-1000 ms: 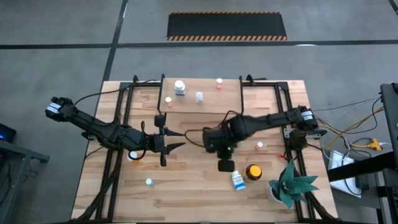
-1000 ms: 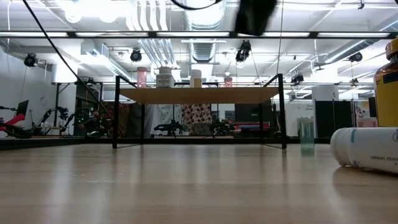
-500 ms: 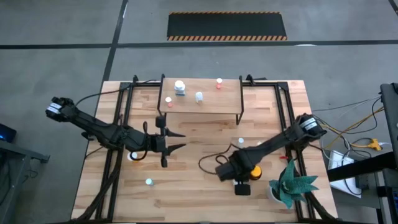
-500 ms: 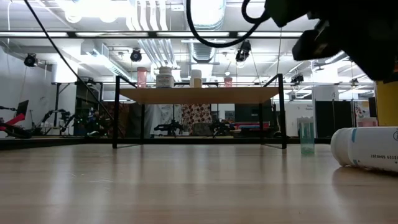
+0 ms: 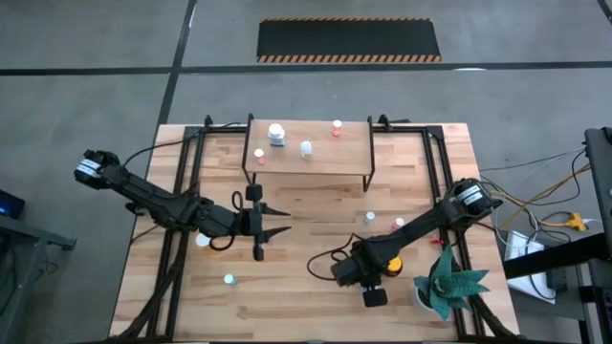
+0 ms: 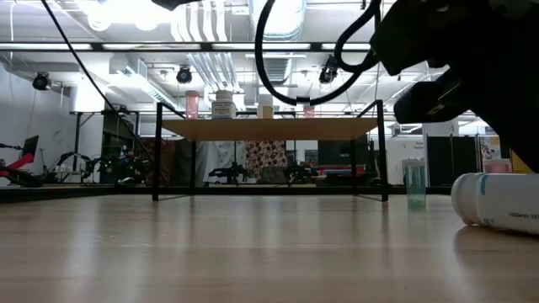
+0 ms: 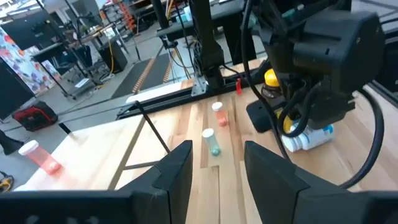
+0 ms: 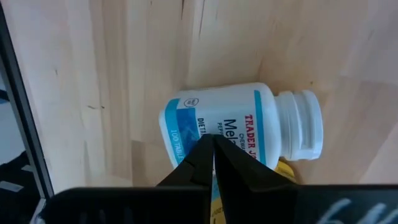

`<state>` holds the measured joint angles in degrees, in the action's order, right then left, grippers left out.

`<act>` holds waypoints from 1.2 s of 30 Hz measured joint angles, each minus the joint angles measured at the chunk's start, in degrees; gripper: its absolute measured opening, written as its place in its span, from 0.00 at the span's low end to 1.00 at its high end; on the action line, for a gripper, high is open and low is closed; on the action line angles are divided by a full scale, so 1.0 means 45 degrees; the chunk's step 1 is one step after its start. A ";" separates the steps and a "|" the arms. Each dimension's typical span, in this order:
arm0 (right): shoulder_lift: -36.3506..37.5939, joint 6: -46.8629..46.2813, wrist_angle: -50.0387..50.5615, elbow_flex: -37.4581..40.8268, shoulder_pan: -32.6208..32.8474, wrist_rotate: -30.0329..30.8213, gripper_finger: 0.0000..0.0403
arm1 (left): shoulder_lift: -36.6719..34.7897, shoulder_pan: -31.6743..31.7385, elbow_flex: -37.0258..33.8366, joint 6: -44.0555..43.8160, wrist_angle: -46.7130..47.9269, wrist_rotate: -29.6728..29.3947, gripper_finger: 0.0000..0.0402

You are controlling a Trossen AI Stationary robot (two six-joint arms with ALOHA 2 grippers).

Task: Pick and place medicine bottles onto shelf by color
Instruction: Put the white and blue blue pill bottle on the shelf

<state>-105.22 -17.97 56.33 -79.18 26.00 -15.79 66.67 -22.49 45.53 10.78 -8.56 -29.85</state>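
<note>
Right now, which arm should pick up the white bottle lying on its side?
Right. The right gripper hangs directly over the lying white bottle, fingertips together. The left gripper waits open mid-table, well away from it.

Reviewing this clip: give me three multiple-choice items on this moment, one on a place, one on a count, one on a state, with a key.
1. Where is the right gripper?
A. Above the shelf
B. Over the lying white bottle, near the green plant
C. At the table's left edge

2. How many bottles stand on the shelf in the high view?
A. One
B. Four
C. Seven

3. How are the left gripper's fingers?
A. Open and empty
B. Shut on a vial
C. Out of view

Key:
1 B: the right gripper hangs over the white bottle, beside the green plant.
2 B: four bottles show on the shelf.
3 A: the left gripper has its fingers spread with nothing between them.
</note>
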 joint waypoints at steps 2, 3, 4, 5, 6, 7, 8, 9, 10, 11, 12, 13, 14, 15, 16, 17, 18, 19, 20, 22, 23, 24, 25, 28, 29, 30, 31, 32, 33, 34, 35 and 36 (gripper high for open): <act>-0.0030 0.0122 -0.0021 -0.0009 -0.0010 -0.0053 0.02 | 0.0000 -0.0053 0.0017 -0.0015 -0.0033 0.0009 0.32; -0.0030 0.0150 -0.0013 -0.0009 -0.0005 -0.0043 0.02 | 0.0000 -0.0084 0.0017 -0.0028 -0.0029 0.0019 0.32; -0.0030 0.0186 -0.0027 -0.0009 0.0000 -0.0044 0.02 | 0.0000 -0.0112 0.0017 -0.0029 -0.0024 0.0028 0.32; -0.0030 0.0234 -0.0025 -0.0004 -0.0002 -0.0122 0.02 | 0.0000 -0.0138 0.0017 -0.0033 -0.0020 0.0034 0.32; -0.0030 0.0258 -0.0026 -0.0004 -0.0009 -0.0168 0.02 | 0.0000 -0.0153 0.0017 -0.0030 -0.0023 0.0034 0.32; -0.0030 0.0287 -0.0042 -0.0004 -0.0006 -0.0180 0.02 | 0.0000 -0.0169 0.0019 -0.0029 -0.0026 0.0034 0.32; -0.0030 0.0295 -0.0055 -0.0004 -0.0005 -0.0176 0.02 | 0.0000 -0.0173 0.0029 -0.0029 -0.0025 0.0031 0.32; -0.0035 0.0297 -0.0059 0.0001 0.0000 -0.0205 0.02 | 0.0000 -0.0173 0.0041 -0.0029 -0.0049 0.0031 0.32; -0.0038 0.0306 -0.0069 0.0003 0.0000 -0.0252 0.02 | 0.0000 -0.0173 0.0041 -0.0028 -0.0107 0.0033 0.32; -0.0042 0.0309 -0.0099 0.0006 0.0000 -0.0256 0.02 | -0.0005 -0.0173 0.0041 -0.0028 -0.0121 0.0029 0.32; -0.0045 0.0309 -0.0166 0.0007 -0.0001 -0.0230 0.02 | -0.0005 -0.0173 0.0041 -0.0024 -0.0111 0.0029 0.32; -0.0045 0.0309 -0.0317 0.0015 -0.0005 -0.0154 0.02 | -0.0005 -0.0173 0.0041 -0.0024 -0.0104 0.0029 0.32; -0.0053 0.0314 -0.0518 0.0016 -0.0004 0.0041 0.02 | -0.0005 -0.0173 0.0045 -0.0024 -0.0104 0.0029 0.32; -0.0076 0.0285 -0.0840 0.0016 -0.0018 0.0528 0.02 | -0.0005 -0.0174 0.0059 -0.0024 -0.0102 0.0028 0.32; -0.0079 0.0235 -0.1213 0.0005 -0.0022 0.1324 0.02 | -0.0005 -0.0174 0.0065 -0.0024 -0.0128 0.0024 0.32; -0.0074 0.0191 -0.1563 -0.0004 -0.0039 0.2271 0.02 | -0.0005 -0.0173 0.0065 -0.0024 -0.0145 0.0024 0.32; -0.0068 0.0136 -0.1843 -0.0004 -0.0081 0.3172 0.02 | -0.0005 -0.0173 0.0060 -0.0024 -0.0174 0.0024 0.32; -0.0027 0.0142 -0.2095 -0.0002 -0.0153 0.3905 0.02 | -0.0005 -0.0178 0.0055 -0.0024 -0.0215 0.0024 0.32; 0.0044 0.0278 -0.2282 0.0015 -0.0202 0.4269 0.02 | -0.0005 -0.0182 0.0055 -0.0024 -0.0234 0.0024 0.32; 0.0231 0.0604 -0.2440 0.0045 -0.0287 0.4414 0.02 | -0.0005 -0.0182 0.0055 -0.0024 -0.0276 0.0024 0.32; 0.0372 0.0709 -0.2420 0.0045 -0.0301 0.4378 0.02 | -0.0005 -0.0182 0.0055 -0.0024 -0.0305 0.0024 0.32; 0.0545 0.0962 -0.2388 0.0040 -0.0301 0.4238 0.02 | -0.0005 -0.0182 0.0048 -0.0024 -0.0315 0.0024 0.32; 0.0749 0.1374 -0.2262 0.0007 -0.0296 0.4076 0.02 | -0.0010 -0.0182 0.0041 -0.0024 -0.0315 0.0017 0.32; 0.1285 0.2712 -0.1737 -0.0009 -0.0267 0.3943 0.02 | -0.0010 -0.0182 0.0046 -0.0024 -0.0311 -0.0016 0.32; 0.1363 0.2981 -0.1632 -0.0009 -0.0260 0.3961 0.03 | -0.0010 -0.0182 0.0051 -0.0024 -0.0325 -0.0034 0.32; 0.1378 0.3193 -0.1623 -0.0004 -0.0278 0.3961 0.04 | -0.0010 -0.0182 0.0051 -0.0019 -0.0339 -0.0034 0.32; 0.1378 0.3357 -0.1634 0.0006 -0.0331 0.3943 0.06 | -0.0013 -0.0182 0.0046 -0.0015 -0.0340 -0.0039 0.32; 0.1373 0.3588 -0.1620 0.0016 -0.0376 0.3929 0.08 | -0.0010 -0.0182 0.0041 -0.0014 -0.0336 -0.0039 0.32; 0.1373 0.3794 -0.1594 0.0016 -0.0427 0.3921 0.11 | -0.0010 -0.0182 0.0036 -0.0014 -0.0335 -0.0039 0.32; 0.1383 0.3979 -0.1588 0.0017 -0.0479 0.3889 0.15 | -0.0010 -0.0182 0.0032 -0.0014 -0.0335 -0.0039 0.32; 0.1385 0.4114 -0.1547 0.0038 -0.0537 0.3890 0.19 | -0.0010 -0.0182 0.0036 -0.0011 -0.0335 -0.0036 0.32; 0.1347 0.4191 -0.1382 0.0047 -0.0589 0.3903 0.24 | -0.0010 -0.0182 0.0038 -0.0014 -0.0335 -0.0037 0.32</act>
<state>-99.16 0.89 50.11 -78.97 23.35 1.77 66.63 -23.31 45.70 10.72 -10.07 -30.01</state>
